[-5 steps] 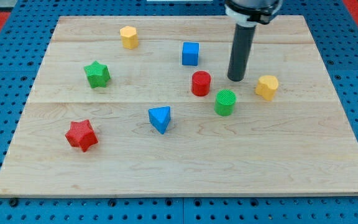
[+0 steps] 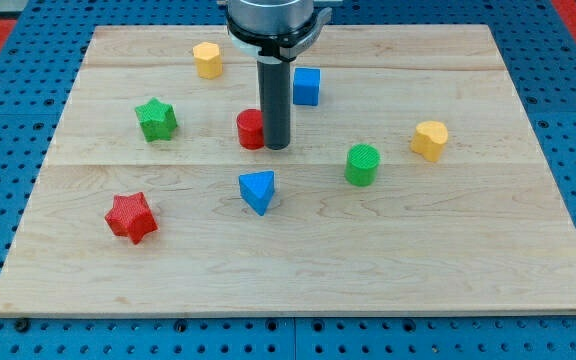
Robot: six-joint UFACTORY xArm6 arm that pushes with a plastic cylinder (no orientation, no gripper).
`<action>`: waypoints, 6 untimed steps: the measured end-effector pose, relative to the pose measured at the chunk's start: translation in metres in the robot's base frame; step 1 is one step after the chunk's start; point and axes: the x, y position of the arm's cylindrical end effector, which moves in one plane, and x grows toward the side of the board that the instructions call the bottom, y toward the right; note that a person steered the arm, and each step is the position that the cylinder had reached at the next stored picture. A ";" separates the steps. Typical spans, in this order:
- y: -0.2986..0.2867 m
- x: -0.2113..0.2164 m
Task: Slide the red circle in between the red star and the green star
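Note:
The red circle (image 2: 250, 129) sits near the board's middle, left of centre. My tip (image 2: 275, 146) touches its right side, and the rod hides part of it. The green star (image 2: 156, 119) lies to the left of the red circle, toward the view's upper left. The red star (image 2: 131, 217) lies at the lower left. The red circle is to the right of both stars, nearer the green star's height.
A blue triangle (image 2: 258, 190) lies just below the red circle. A blue cube (image 2: 306, 86) and a yellow block (image 2: 207, 59) lie toward the top. A green cylinder (image 2: 362, 164) and a yellow block (image 2: 429, 139) lie at the right.
My tip has moved left from beside the yellow block to the red circle's right side. The red circle has slid left, toward the green star.

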 end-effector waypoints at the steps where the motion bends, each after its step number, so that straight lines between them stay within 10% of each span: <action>1: -0.003 0.000; 6: -0.019 -0.064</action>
